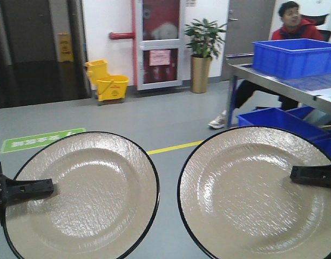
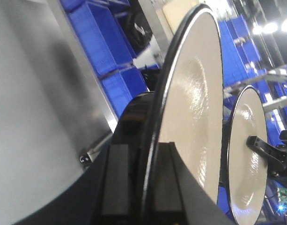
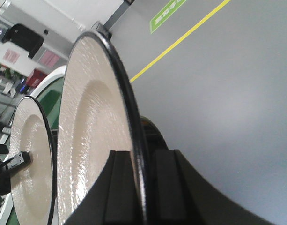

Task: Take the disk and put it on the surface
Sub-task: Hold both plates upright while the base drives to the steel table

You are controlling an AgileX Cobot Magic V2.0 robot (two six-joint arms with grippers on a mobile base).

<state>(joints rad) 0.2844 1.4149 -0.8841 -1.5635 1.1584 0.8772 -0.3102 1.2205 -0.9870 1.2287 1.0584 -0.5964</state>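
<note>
**Item 1: left disk** [image 1: 84, 194]. Round, cream, with a textured glaze and a thin black rim. It is held clear of the grey floor [image 1: 154, 116] with its face turned up toward the front camera. It is gripped at its outer left edge.

**Item 2: right disk** [image 1: 251, 189]. Same make and finish. It is held just beside the left disk, their rims close but apart, and is gripped at its outer right edge.

**Item 3: left gripper** [image 2: 142, 161]. Black. It is clamped narrowly on the rim of the left disk, with one finger on each face, as seen edge-on in the left wrist view.

**Item 4: right gripper** [image 3: 136, 164]. Black. It is likewise closed narrowly on the rim of the right disk, with one finger set against each face.

**Item 5: surroundings.**
- A yellow mop bucket [image 1: 108, 81] is placed by the far wall.
- A potted plant [image 1: 203, 40] is stood in a gold planter beside a door.
- A green floor sign [image 1: 41, 139] and a yellow line [image 1: 173, 147] are marked on the floor.
- A metal worktop [image 1: 273, 78] at the right is loaded with a blue crate [image 1: 295, 56].
- More blue crates [image 1: 278, 120] are stored beneath it.
- A person in red [image 1: 295, 24] is seated behind it.
- A green belt [image 3: 53, 105] with a white rim is glimpsed between the two disks in the right wrist view.
</note>
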